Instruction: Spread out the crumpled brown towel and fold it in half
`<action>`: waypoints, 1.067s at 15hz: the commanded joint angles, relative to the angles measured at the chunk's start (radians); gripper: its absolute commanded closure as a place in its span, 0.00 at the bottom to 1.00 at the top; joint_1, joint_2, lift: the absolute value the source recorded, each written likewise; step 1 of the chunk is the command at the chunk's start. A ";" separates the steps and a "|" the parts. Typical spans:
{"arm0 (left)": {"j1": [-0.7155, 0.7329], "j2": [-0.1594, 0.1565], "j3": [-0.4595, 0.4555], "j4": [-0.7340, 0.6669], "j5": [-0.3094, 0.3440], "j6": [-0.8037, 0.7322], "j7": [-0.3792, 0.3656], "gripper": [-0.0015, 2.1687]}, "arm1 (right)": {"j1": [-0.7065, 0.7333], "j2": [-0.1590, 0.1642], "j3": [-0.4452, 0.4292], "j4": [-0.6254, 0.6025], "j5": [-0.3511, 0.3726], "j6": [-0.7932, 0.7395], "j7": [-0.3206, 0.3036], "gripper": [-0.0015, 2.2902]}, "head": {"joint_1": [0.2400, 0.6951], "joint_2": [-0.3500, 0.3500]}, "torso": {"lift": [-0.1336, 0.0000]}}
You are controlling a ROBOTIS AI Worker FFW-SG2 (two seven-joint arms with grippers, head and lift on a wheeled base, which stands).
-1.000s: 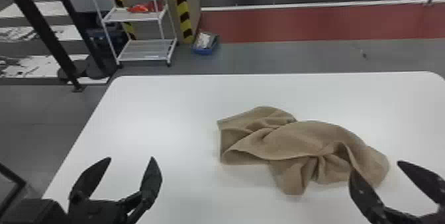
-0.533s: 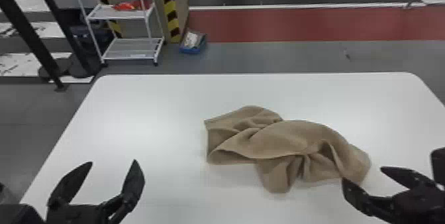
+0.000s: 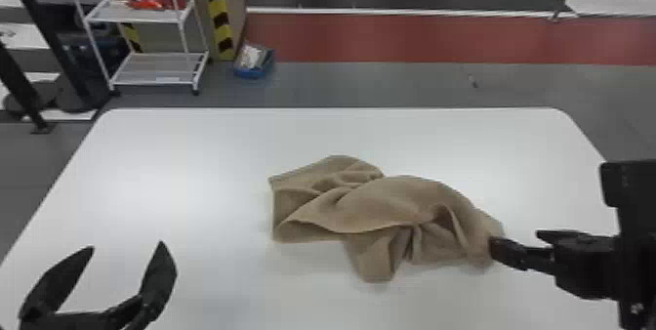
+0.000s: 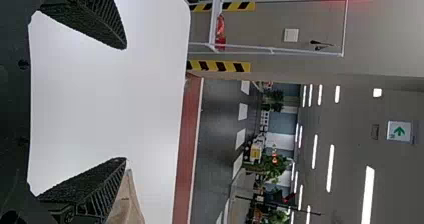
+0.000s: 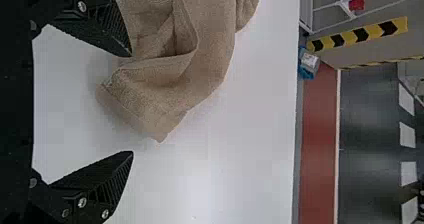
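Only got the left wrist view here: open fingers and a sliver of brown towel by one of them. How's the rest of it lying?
Observer: The head view has the whole towel in a crumpled heap around the middle of the table, stretching toward the robot's right.
Operator: Other arm?
Observer: The right gripper is at the towel's right end, one fingertip overlapping it in the head view. I can't tell if they touch.
Operator: Has it got hold of anything?
Observer: No. In the right wrist view its fingers stand wide apart, with bare table between one of them and the towel's nearest edge.
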 commanded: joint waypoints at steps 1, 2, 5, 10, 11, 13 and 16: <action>0.000 -0.003 0.000 0.003 0.000 0.000 0.000 0.04 | -0.064 -0.062 0.031 0.036 0.041 0.133 0.035 0.10 | 1.00 0.48 | 0.07; 0.000 -0.003 -0.003 0.004 0.000 0.000 0.000 0.04 | -0.080 -0.068 0.055 0.053 0.078 0.161 0.057 0.10 | 1.00 0.47 | 0.07; -0.004 -0.003 -0.009 0.009 -0.003 0.000 -0.002 0.04 | -0.093 -0.072 0.121 0.100 0.149 0.164 0.061 0.10 | 1.00 0.46 | 0.07; -0.004 -0.003 -0.011 0.012 -0.003 0.000 -0.005 0.04 | -0.140 -0.071 0.212 0.200 0.228 0.146 0.048 0.13 | 1.00 0.47 | 0.07; -0.004 -0.003 -0.011 0.010 -0.003 0.000 -0.005 0.04 | -0.148 -0.071 0.216 0.215 0.233 0.146 0.048 0.13 | 1.00 0.47 | 0.07; -0.002 -0.003 -0.009 0.010 -0.003 0.000 -0.005 0.04 | -0.154 -0.071 0.233 0.238 0.268 0.139 0.049 0.17 | 1.00 0.49 | 0.07; -0.002 -0.003 -0.011 0.007 -0.005 0.000 -0.005 0.04 | -0.160 -0.072 0.241 0.254 0.285 0.136 0.051 0.31 | 1.00 0.49 | 0.07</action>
